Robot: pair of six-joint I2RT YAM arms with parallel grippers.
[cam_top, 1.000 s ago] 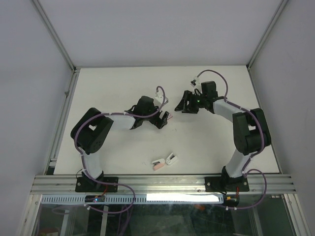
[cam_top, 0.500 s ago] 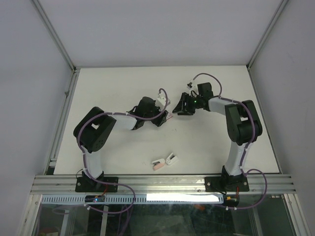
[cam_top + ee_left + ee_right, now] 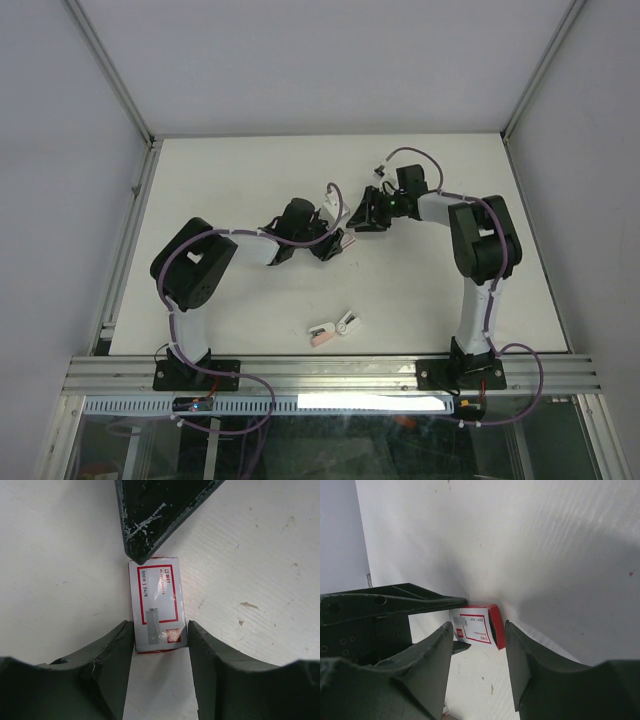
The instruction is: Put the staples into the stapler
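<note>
Currently left claw point(image 3: 160, 626) pinches flat red-and-white staple box point(image 3: 157, 592) on white tabletop point(image 3: 250, 555); right claw point(image 3: 477, 625) at its 12 o'clock end, can't tell if gripping.

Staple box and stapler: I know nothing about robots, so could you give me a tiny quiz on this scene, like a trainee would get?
1. True or false: the staple box sits between the fingers of the left hand.
2. Where is the stapler? A: in the left hand. B: lying alone near the front edge of the table. C: on top of the staple box.
3. What colour is the frame printed on the staple box's top?
Key: 1 true; 2 B; 3 red.
</note>
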